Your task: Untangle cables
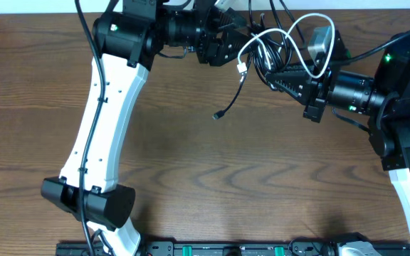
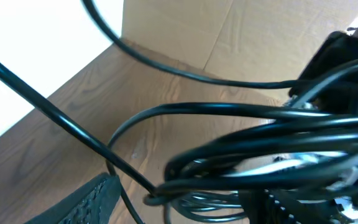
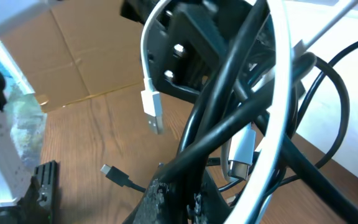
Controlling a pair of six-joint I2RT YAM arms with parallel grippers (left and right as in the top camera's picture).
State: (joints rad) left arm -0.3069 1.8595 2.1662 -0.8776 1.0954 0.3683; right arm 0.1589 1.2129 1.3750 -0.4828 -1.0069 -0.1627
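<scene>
Tangle of black cable and white cable fills my right wrist view, held above the table near its back edge. I see my right gripper clamped on the black cable. My left gripper has jaws apart, strands running between. The white plug dangles free.

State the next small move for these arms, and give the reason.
Probably close the left gripper on the black cable and ease it away: the right gripper is shut on the tangled cables, and the left jaws stand open nearby.
</scene>
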